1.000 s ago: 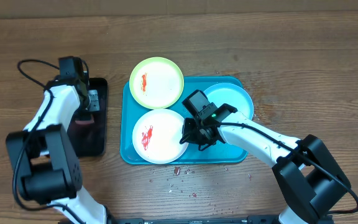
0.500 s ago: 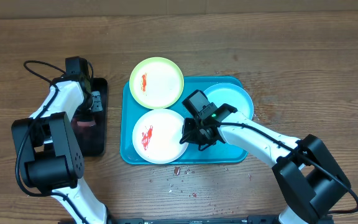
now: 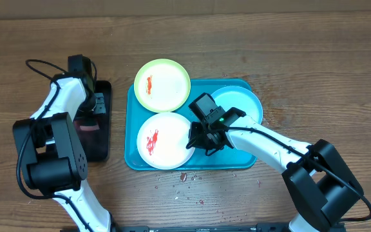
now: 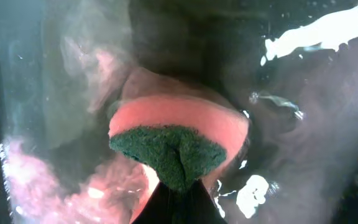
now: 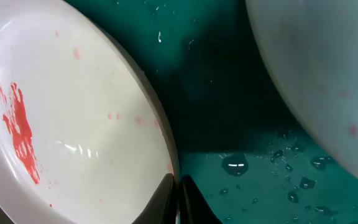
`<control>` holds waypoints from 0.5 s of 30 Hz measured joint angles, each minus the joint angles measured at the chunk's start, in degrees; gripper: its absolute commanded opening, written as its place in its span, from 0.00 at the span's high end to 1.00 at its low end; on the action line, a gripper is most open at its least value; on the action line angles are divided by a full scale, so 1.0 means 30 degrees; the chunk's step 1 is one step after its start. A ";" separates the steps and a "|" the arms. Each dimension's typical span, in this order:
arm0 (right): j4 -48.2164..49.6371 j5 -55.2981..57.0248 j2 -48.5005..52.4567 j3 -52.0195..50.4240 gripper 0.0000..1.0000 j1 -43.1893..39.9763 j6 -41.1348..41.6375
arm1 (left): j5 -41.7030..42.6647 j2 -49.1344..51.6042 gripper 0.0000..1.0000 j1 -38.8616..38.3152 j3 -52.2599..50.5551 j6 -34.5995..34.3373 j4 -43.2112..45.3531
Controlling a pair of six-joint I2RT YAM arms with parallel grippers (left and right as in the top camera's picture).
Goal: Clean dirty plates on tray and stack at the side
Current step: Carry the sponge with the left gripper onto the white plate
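Note:
The turquoise tray (image 3: 237, 161) holds the white plate (image 3: 163, 140) with a red smear at front left and the pale blue plate (image 3: 240, 104) at back right. The yellow-green plate (image 3: 163, 84), also smeared red, overlaps the tray's back left corner. My right gripper (image 3: 195, 138) is shut on the white plate's right rim; in the right wrist view the fingers (image 5: 178, 183) pinch that rim (image 5: 73, 124). My left gripper (image 3: 94, 106) is over the black tray. In the left wrist view it (image 4: 178, 186) is shut on a pink sponge with a green scouring side (image 4: 176, 134).
The black tray (image 3: 98, 145) stands left of the turquoise tray and holds cloudy pinkish water (image 4: 55, 180). Water drops lie on the turquoise tray floor (image 5: 229, 112) beside the pale blue plate (image 5: 316, 74). Reddish drops lie on the wooden table in front.
My left arm has lowered slightly over the black tray with the sponge. My right arm and the plates have not moved.

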 measured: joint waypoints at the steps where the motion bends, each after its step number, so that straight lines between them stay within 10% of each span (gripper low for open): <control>1: 0.0036 0.0007 0.0000 -0.0007 0.95 0.0000 0.0007 | 0.0131 -0.0022 0.96 0.0000 0.0357 -0.0007 -0.0532; 15: 0.0248 0.0000 0.0000 0.0000 0.95 -0.0007 0.0000 | 0.6914 -0.5566 0.96 -0.0546 0.5049 0.0000 -0.7956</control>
